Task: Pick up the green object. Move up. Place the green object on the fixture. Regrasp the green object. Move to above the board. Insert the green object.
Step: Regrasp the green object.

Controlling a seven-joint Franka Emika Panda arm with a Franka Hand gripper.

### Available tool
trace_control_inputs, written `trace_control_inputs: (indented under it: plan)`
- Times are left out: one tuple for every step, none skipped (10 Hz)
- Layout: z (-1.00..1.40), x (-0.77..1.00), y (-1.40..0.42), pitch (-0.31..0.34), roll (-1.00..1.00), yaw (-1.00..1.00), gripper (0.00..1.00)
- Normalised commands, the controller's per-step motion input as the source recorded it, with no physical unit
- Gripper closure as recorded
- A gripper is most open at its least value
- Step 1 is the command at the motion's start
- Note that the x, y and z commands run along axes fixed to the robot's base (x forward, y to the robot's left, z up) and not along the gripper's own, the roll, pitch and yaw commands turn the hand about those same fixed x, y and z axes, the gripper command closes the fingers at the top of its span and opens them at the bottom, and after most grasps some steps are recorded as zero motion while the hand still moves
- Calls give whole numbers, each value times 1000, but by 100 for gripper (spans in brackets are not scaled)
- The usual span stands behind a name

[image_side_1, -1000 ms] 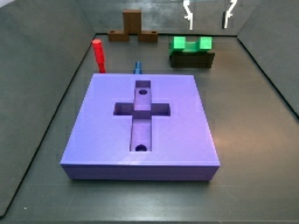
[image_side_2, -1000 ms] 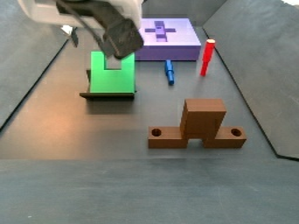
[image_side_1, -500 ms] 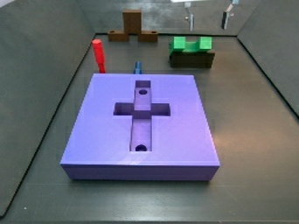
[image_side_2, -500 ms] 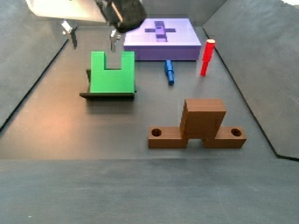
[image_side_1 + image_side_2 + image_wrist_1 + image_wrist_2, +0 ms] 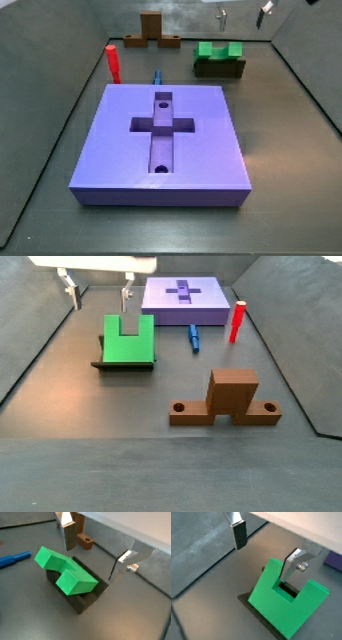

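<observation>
Hovering gripper above green object on fixture, jaws apart, empty.

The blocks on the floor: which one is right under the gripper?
The green object, sitting on the fixture. The open gripper hangs above it; the brown block and purple board lie farther off.

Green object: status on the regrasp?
End effector open, empty, above the green object. Green object sits on the fixture, ungripped. Board recess clear; nothing in the way.
</observation>
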Motion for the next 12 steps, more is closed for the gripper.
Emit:
trace_control_inputs:
  plan:
    - [54,240,-157,143,1000,0,0]
    - [49,269,-149,111,1000,0,0]
    - [49,263,-163,86,1000,26,0]
    - [0,174,-257,34,1000,166,0]
    - [-60,103,-254,0,1000,249,0]
    - [-74,0,-191,69,1000,334,0]
    - [-126,60,-206,86,1000,326,0]
    - [-286,291,-194,131,954,157,0]
    - [-657,209,0,154,543,80,0]
    - [-620,-17,26,29,391,243,0]
    - [-297,-134,71,66,223,194,0]
    - [-111,-129,43,20,157,134,0]
